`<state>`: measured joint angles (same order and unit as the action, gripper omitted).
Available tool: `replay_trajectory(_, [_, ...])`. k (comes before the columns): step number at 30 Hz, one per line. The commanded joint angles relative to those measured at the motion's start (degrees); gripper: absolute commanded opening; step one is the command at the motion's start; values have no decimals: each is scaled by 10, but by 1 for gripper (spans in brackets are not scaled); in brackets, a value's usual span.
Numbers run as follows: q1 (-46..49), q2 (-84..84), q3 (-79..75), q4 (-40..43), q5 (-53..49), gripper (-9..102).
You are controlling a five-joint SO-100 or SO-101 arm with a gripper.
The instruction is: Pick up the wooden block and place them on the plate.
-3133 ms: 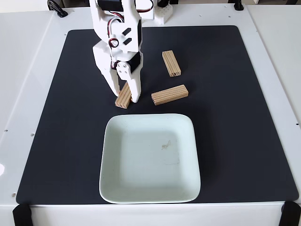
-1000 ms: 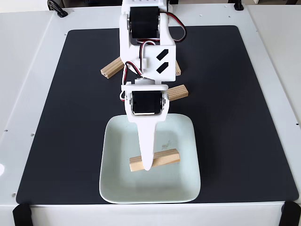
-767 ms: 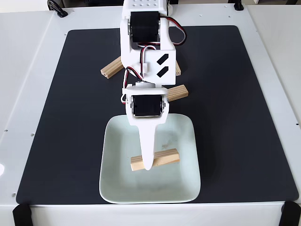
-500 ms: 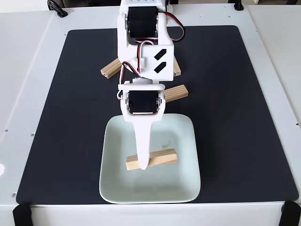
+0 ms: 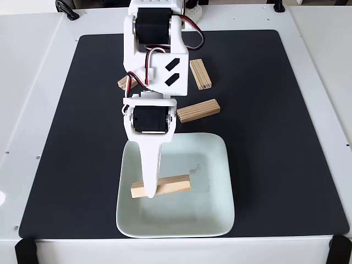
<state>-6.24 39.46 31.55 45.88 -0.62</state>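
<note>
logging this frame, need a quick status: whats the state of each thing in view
pincer: shut on a wooden block, over the plate
held wooden block: gripped near its middle, lying crosswise above the plate's floor
plate: upright on the mat, nothing else in it
block by plate rim: flat on mat
block farther back: flat on mat
block behind arm: on mat, mostly hidden

Mint-white plate [image 5: 217,165] — striped tan block [image 5: 171,185]
</note>
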Motion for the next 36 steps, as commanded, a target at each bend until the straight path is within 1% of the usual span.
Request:
replay_trajectory(1, [-2, -4, -24, 2, 12, 0])
replay_trajectory(30, [-21, -13, -30, -2, 21, -1])
replay_trajectory(34, [-21, -13, -29, 1, 21, 0])
replay_trajectory(36, [-21, -13, -29, 1, 21, 2])
